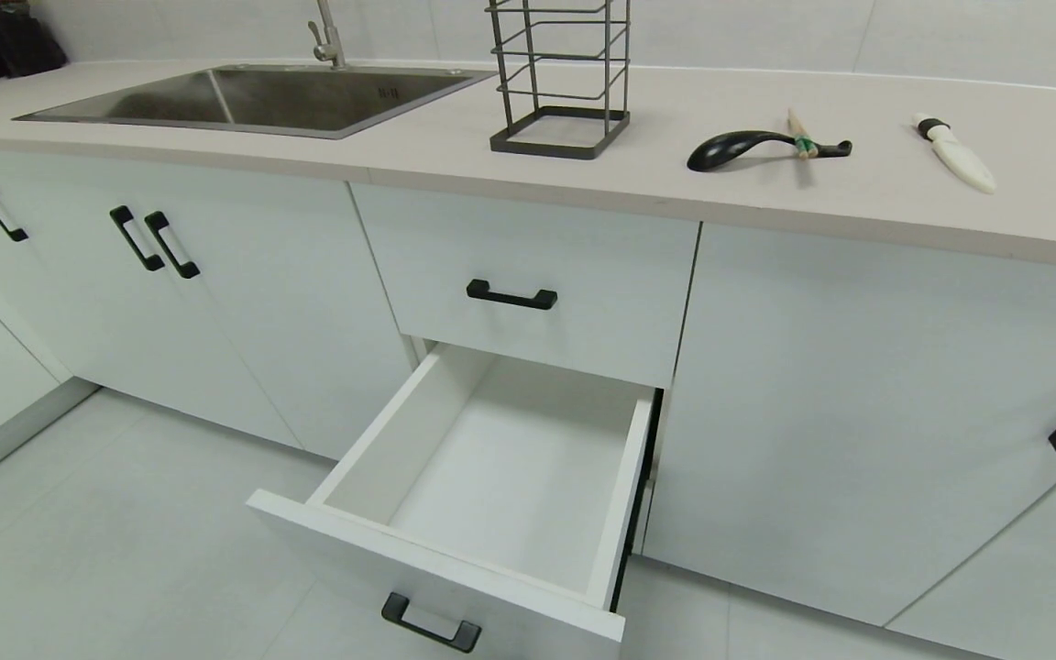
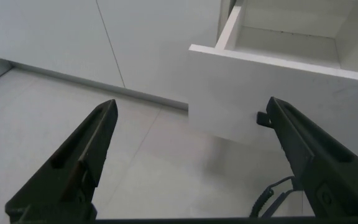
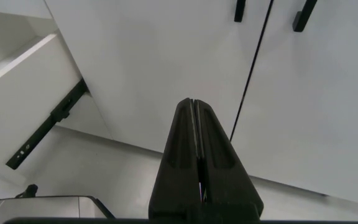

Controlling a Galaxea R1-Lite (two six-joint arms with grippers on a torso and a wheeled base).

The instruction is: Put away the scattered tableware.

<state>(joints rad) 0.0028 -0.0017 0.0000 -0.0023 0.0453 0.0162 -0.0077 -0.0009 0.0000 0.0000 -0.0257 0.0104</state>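
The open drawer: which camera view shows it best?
The head view. There the open drawer appears whole from above, with its inside and the black handle. The left wrist view gives its front panel from low down; the right wrist view gives one side wall with the black rail.

The curved plastic spoon [image 1: 730, 151] is glossy black. The pale wooden chopsticks [image 1: 800, 137] carry a green band. The sheathed knife [image 1: 954, 156] is cream with a black band. The bench [image 1: 766, 197] is plain off-white, the wire rack [image 1: 560, 87] dark grey, and the open drawer [image 1: 381, 440] white with a black handle [image 1: 430, 625].
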